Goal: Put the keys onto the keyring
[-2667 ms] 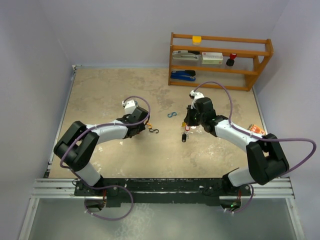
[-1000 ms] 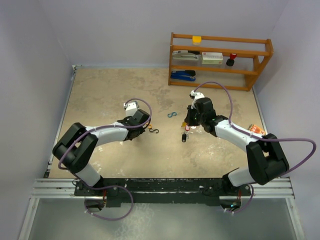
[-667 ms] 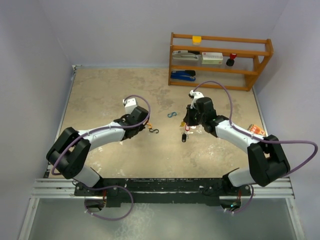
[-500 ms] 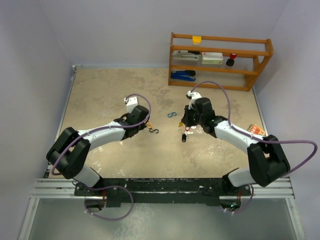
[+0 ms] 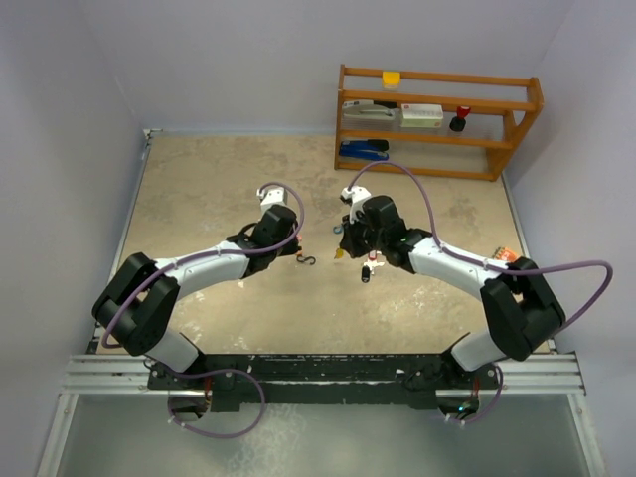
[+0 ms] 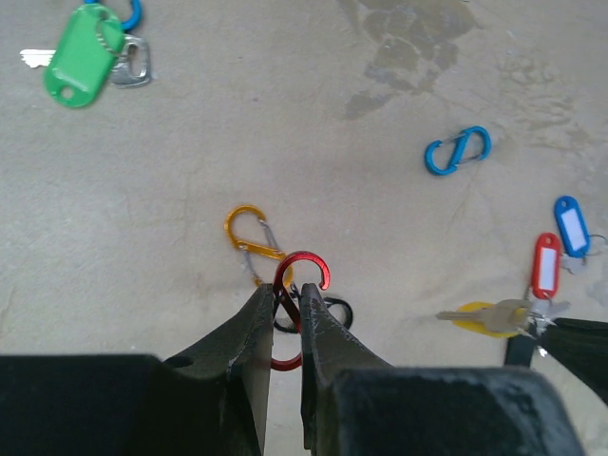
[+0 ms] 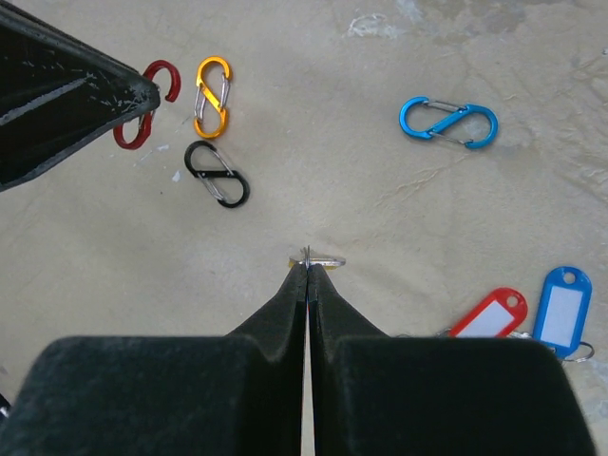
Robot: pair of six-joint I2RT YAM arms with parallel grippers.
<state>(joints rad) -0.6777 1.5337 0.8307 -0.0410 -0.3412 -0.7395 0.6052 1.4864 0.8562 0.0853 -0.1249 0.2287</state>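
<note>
Key bunch (image 6: pixel 544 268) (yellow, red, blue tags) sits lower right of left wrist view, yellow key's long axis horizontal, tip toward red clip (image 6: pixel 304 256). Right gripper (image 7: pixel 307 271) is pinched fully closed on its ring (image 7: pixel 326 260); left gripper (image 6: pixel 286 296) clamps the clip. Green key (image 6: pixel 81 62) upper left, well apart.

The top view looks steeply down from above and behind the arm bases, far enough back to take in the whole bench (image 5: pixel 199 189) and the shelf (image 5: pixel 437 109) at its far edge. Each wrist view sits close over the bench, looking forward and down past its own hand: left hand (image 6: pixel 288 294), right hand (image 7: pixel 307 266) with the keyring (image 7: pixel 323 260) at its tips. Both wrist views share the blue clip (image 6: pixel 457 150), orange clip (image 6: pixel 249 231), black clip (image 6: pixel 337 310), red clip (image 6: pixel 304 256), red tag (image 6: pixel 544 266) and blue tag (image 6: pixel 571 225).
</note>
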